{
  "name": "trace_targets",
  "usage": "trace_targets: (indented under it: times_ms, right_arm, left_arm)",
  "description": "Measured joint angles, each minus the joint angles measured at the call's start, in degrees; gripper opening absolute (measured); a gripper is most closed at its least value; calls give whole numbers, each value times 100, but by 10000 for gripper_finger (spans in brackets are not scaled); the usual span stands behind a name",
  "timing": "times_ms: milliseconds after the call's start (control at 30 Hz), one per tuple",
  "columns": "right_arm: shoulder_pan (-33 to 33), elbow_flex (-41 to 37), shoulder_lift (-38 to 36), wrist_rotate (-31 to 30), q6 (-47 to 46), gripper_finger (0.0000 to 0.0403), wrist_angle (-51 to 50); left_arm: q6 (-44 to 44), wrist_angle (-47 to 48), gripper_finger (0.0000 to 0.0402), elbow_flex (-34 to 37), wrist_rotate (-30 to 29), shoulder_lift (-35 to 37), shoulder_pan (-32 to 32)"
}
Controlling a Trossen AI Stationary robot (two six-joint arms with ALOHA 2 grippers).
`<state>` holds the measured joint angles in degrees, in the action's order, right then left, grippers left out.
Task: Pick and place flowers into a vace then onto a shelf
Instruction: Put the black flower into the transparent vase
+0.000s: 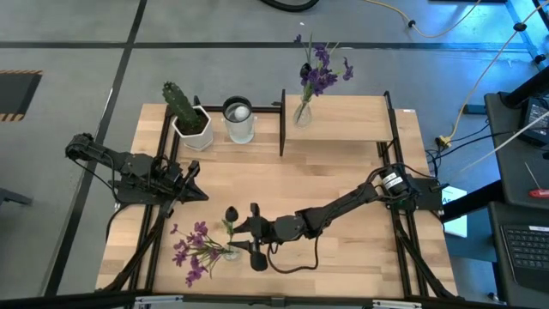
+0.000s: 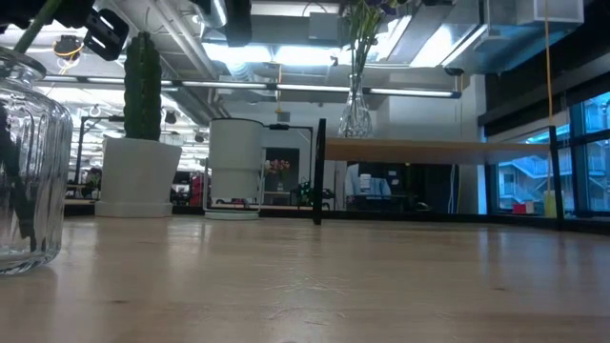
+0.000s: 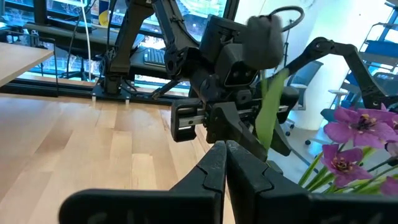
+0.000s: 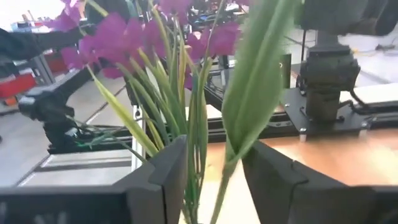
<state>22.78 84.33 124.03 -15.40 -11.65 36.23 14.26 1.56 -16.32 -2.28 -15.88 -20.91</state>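
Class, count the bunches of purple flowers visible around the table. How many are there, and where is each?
2. The darker bunch stands in a vase on the shelf. The pinker bunch sits in a glass vase at the table's near edge, by the right gripper.

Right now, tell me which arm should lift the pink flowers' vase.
Right. Its claw is at the pinker flowers in the glass vase, stems between open fingers. The left claw sits shut, farther back.
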Motion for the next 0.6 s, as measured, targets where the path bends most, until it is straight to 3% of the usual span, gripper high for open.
trace_targets:
  times_ms: [367, 600]
  right_arm:
    - [0, 0, -5, 349, -326, 174, -397]
    - [0, 0, -296, 358, -431, 174, -1575]
  left_arm:
    - [-1, -2, 6, 0, 0, 0, 2]
    - [0, -2, 8, 0, 0, 0, 2]
